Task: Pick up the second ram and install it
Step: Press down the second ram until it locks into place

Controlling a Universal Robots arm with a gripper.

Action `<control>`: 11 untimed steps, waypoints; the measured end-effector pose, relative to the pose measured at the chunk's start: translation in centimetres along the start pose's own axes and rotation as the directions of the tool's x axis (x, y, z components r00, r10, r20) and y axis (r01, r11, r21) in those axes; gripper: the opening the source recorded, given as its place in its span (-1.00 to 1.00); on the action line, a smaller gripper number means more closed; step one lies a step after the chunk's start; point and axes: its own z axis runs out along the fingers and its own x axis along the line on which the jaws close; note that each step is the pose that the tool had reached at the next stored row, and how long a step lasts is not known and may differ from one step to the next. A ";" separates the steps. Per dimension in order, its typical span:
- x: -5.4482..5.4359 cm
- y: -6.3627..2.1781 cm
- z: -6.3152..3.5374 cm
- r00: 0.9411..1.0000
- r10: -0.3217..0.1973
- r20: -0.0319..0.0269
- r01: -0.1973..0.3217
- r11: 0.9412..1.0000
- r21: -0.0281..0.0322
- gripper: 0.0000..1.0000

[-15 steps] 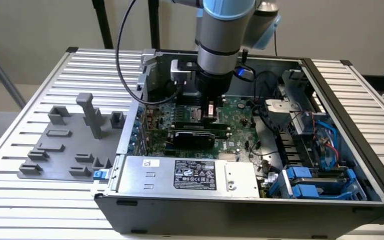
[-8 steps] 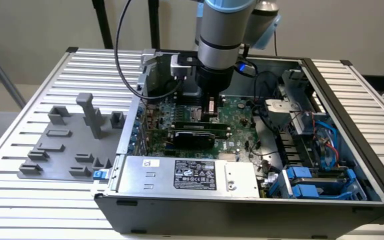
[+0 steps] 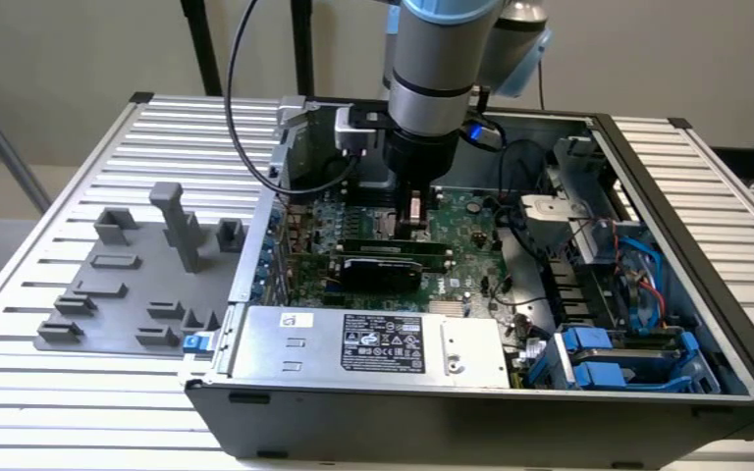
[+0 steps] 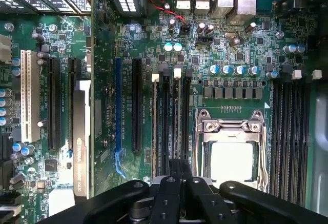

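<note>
From far away I see little of the second ram (image 4: 176, 163). It shows as just a thin dark strip, edge-on, at the bottom middle of the wrist view. The rest of it is hidden behind the black fingers (image 4: 188, 179). I cannot read any chips on it.

In the exterior view the spot is in sight, so I can make out the long green stick just below the fingertips. The end effector (image 3: 412, 218) looks like a small dark tip low inside the computer case (image 3: 482, 417), in the upper middle of the frame.

In the wrist view the end effector (image 4: 179, 165) is clenched on the second ram, with the fingers drawn close on both sides of the strip. The stick sits right between them, above the long black memory slots (image 4: 166, 121) in the middle of the frame. I cannot tell if its lower edge touches a slot. Two white latches sit at the far ends of those slots. The silver processor socket (image 4: 230, 157) is just beside them, toward the lower right of the frame. Four more slots run down the right edge, and that edge cuts off part of the motherboard (image 4: 154, 34).

The arm comes straight down from the top middle of the exterior view, with its wrist upright over the open case. A black cable loops down beside it. The grey fixture tray (image 3: 129, 294) lies on the bench (image 3: 36, 417) at the left of the frame, well apart from the end effector. The silver power supply (image 3: 377, 341) fills the near side of the case.
</note>
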 end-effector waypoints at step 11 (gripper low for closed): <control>0.0 0.05 0.13 1.000 0.000 0.001 0.000 1.000 0.000 -1.00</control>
